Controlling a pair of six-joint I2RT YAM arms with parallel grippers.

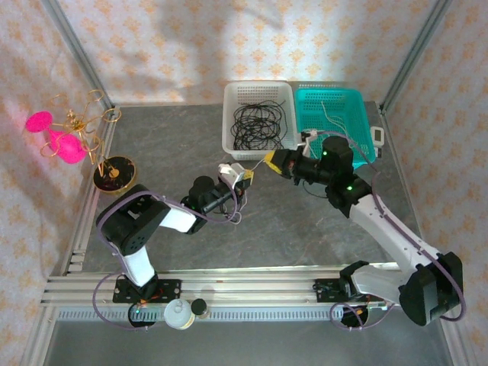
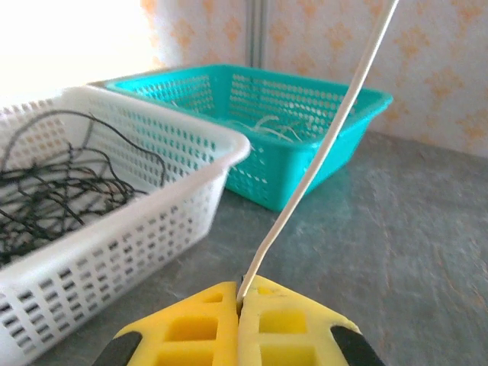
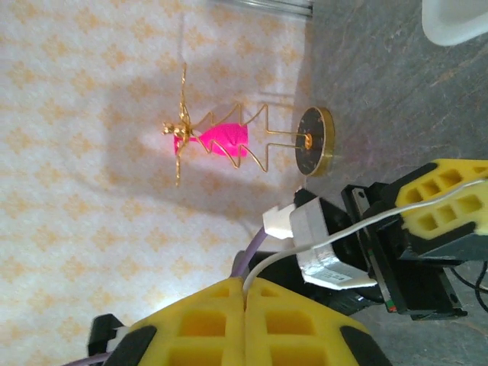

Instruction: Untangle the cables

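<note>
Top external view: the left gripper [image 1: 248, 177] and the right gripper [image 1: 267, 162] are meeting nose to nose above the grey stone-patterned worktop [image 1: 229, 252], just in front of two baskets.
Left jaws: the yellow moulded pads are pressing together and pinching a thin white flexible cable [image 2: 320, 160], which is rising taut and nearly straight out of their seam.
Right jaws: these are pressing together too, pinching the same cable where it is curving out of their seam [image 3: 358, 225] and running across to the left gripper.
Cable position: the stretch between the two grips is hanging clear of the worktop; I cannot tell where its loose ends are trailing.
Other cables: wiry black cables [image 1: 259, 122] are lying in loose springy loops inside the white perforated plastic basket [image 1: 227, 130]; pale thin cords [image 1: 332, 114] are lying in the teal perforated plastic basket [image 1: 368, 126] touching its side.
Step in hand: probably a two-handed hold on one white cable still tangled with a black one, either drawing it straight or passing it over.
Next move: judging by colour, it is heading for the teal basket once freed; one grip would need to be letting go while the other is carrying, with slack trailing clear of the black loops.
Materials: the cable is looking smooth and slippery, the pads soft and cellular, the baskets rigid and latticed.
Bystander: a gold wire ornament with pink pieces [image 3: 221, 141] is standing well apart on the left.
</note>
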